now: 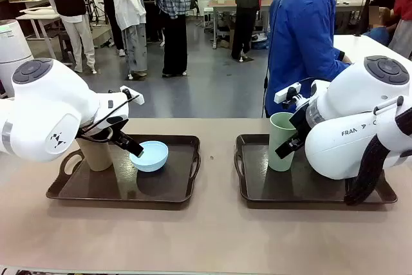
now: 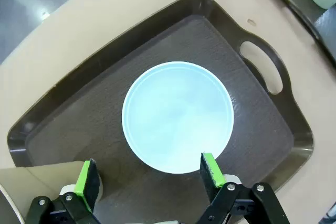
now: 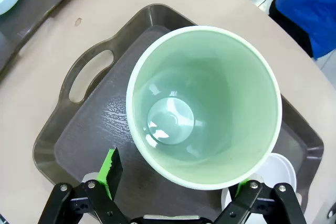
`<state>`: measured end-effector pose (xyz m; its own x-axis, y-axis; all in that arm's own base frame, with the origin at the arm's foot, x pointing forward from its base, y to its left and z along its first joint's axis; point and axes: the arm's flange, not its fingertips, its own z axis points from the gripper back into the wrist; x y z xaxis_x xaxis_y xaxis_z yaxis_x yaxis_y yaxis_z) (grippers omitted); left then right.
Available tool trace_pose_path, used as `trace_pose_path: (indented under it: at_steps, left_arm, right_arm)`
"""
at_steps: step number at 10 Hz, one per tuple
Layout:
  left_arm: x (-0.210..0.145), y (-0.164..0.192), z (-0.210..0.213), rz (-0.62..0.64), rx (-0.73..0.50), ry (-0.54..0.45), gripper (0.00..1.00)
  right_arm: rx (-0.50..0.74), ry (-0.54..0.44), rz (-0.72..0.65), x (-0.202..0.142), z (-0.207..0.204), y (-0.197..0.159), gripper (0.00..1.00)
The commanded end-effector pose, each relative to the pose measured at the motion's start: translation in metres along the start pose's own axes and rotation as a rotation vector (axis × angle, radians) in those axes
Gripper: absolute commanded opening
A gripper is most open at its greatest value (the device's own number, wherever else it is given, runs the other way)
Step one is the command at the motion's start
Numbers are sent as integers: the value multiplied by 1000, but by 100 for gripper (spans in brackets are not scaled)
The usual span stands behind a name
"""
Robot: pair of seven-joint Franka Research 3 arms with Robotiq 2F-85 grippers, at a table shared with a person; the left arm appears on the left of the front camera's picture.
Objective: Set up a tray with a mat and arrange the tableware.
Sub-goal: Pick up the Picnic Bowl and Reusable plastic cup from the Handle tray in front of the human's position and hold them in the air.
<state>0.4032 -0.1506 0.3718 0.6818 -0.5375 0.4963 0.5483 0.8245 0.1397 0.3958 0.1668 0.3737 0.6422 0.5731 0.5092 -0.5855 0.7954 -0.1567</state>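
Observation:
A light blue bowl (image 1: 149, 156) (image 2: 178, 116) sits on the dark textured mat (image 2: 94, 124) in the left brown tray (image 1: 116, 191). My left gripper (image 1: 133, 146) (image 2: 148, 174) hangs open just above the bowl's near rim. The tan tumbler (image 1: 95, 154) (image 2: 37, 179) stands beside it. On the right tray (image 1: 257, 188) (image 3: 58, 135) the mint green tumbler (image 1: 281, 141) (image 3: 205, 106) stands upright, and my right gripper (image 1: 291, 141) (image 3: 177, 178) is open with its fingers either side of the tumbler. A white bowl (image 3: 277, 174) lies partly hidden behind the tumbler.
A person in a blue jacket (image 1: 302, 37) stands at the far side behind the right tray. Bare tan tabletop (image 1: 212, 236) runs between and in front of the two trays. Each tray has handle slots (image 2: 261, 66) at its ends.

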Motion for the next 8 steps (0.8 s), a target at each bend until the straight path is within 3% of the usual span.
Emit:
trace_pose_path:
  at_steps: [1, 8]
  left_arm:
    - [0, 0, 0, 0, 0, 0, 100]
    - [0, 0, 0, 0, 0, 0, 100]
  right_arm:
    - [0, 0, 0, 0, 0, 0, 100]
    - [0, 0, 0, 0, 0, 0, 100]
